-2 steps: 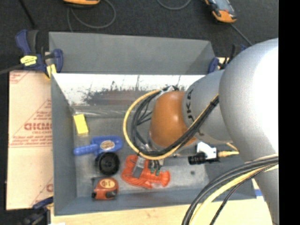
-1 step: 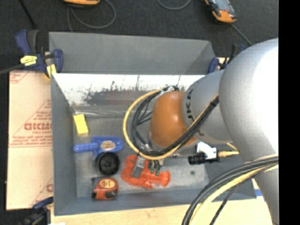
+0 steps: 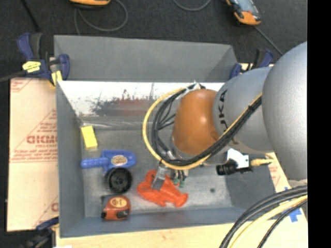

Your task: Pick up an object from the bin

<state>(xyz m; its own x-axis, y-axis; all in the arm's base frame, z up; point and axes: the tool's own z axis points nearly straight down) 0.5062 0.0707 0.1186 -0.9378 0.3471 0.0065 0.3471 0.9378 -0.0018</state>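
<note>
My gripper (image 3: 166, 179) hangs low over the bin's front middle, right above an orange plastic piece (image 3: 161, 192) of irregular shape lying on the floor. Its tips touch or nearly touch the top of that piece; the orange cover hides most of the gripper. To the left lie a black round disc (image 3: 118, 180) and a blue-handled tool with a round label (image 3: 109, 161).
An orange and black tape measure (image 3: 116, 207) rests by the front left corner. A yellow block (image 3: 89, 137) lies at the left near the back wall. The arm with its cables covers the right half of the bin.
</note>
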